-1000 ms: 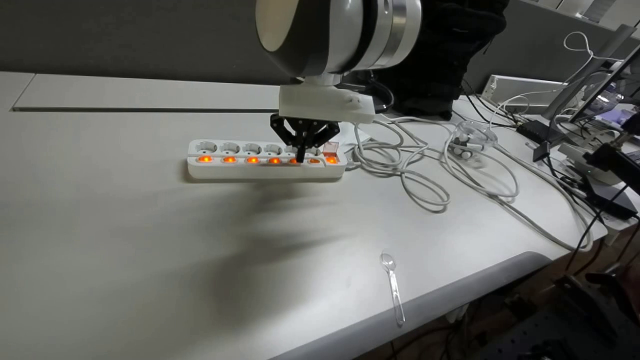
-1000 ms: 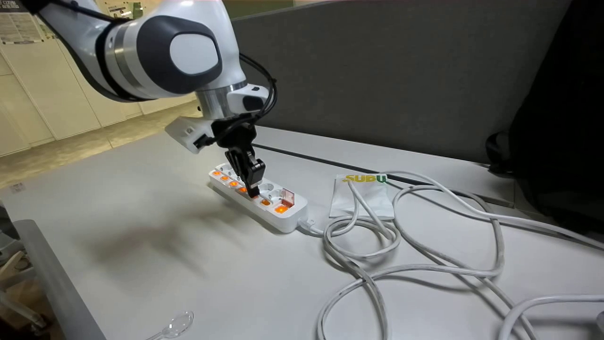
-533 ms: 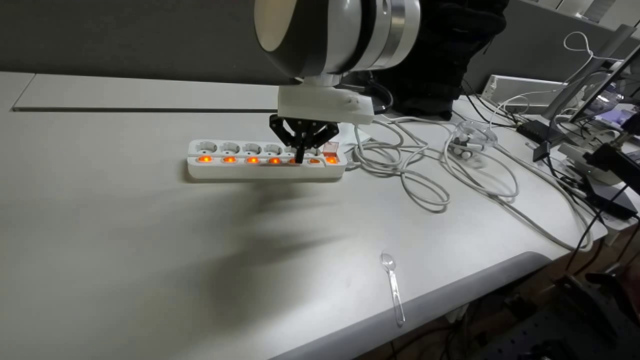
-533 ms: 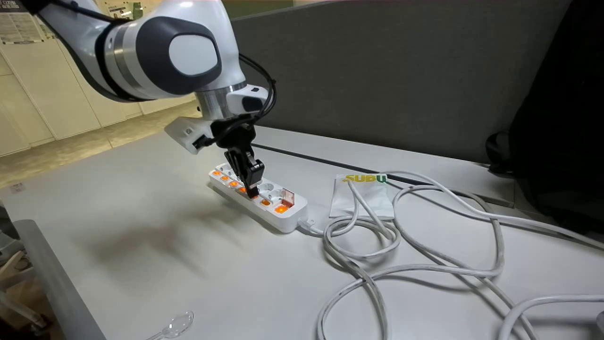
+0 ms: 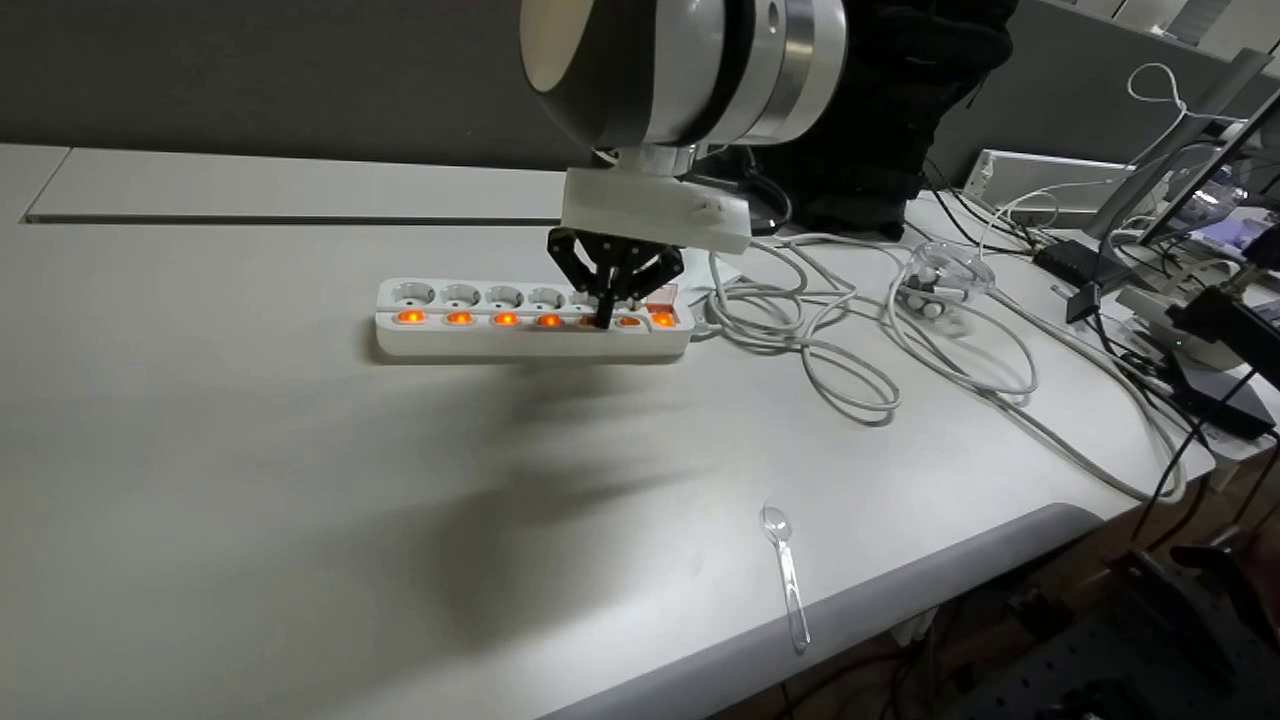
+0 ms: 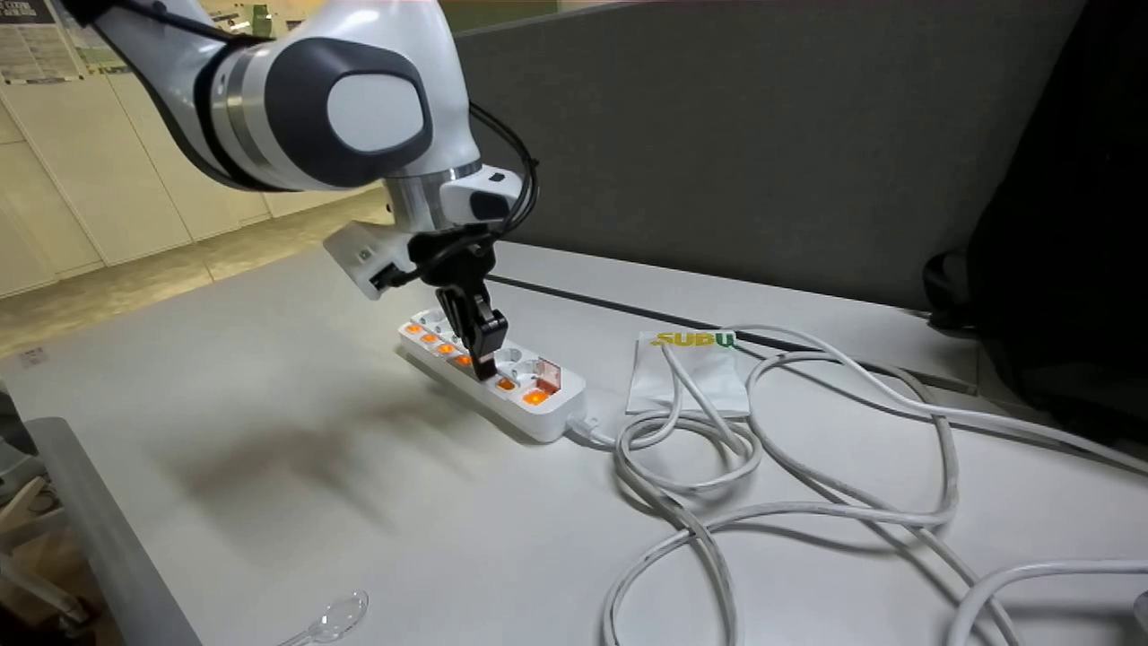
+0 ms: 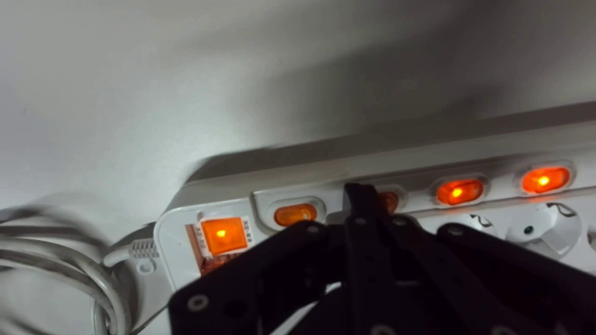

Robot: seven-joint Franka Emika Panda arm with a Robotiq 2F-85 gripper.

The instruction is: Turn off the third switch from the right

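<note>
A white power strip [image 5: 530,345] lies on the table and shows in both exterior views [image 6: 549,420] and in the wrist view [image 7: 288,179]. It has a row of orange switches. The square end switch [image 7: 225,235] and the fourth switch [image 7: 460,191] glow brightly; the second switch [image 7: 295,214] is duller. The third switch [image 7: 389,201] is partly behind my fingertips; its visible part looks dark orange with no bright spot. My gripper [image 7: 362,193] is shut and empty, fingertips down at the third switch [image 5: 604,318]. I cannot tell whether they press it.
White cables [image 5: 770,310] lie coiled beside the strip's switch end. A white packet [image 6: 686,372] lies near them. A clear plastic spoon [image 5: 787,575] lies near the table edge. A dark partition [image 6: 762,152] and a black bag [image 5: 880,110] stand behind.
The gripper has shifted slightly toward the cable end of the strip in the last half second. The visible part of the third switch, orange before, looks darker or hidden now.
</note>
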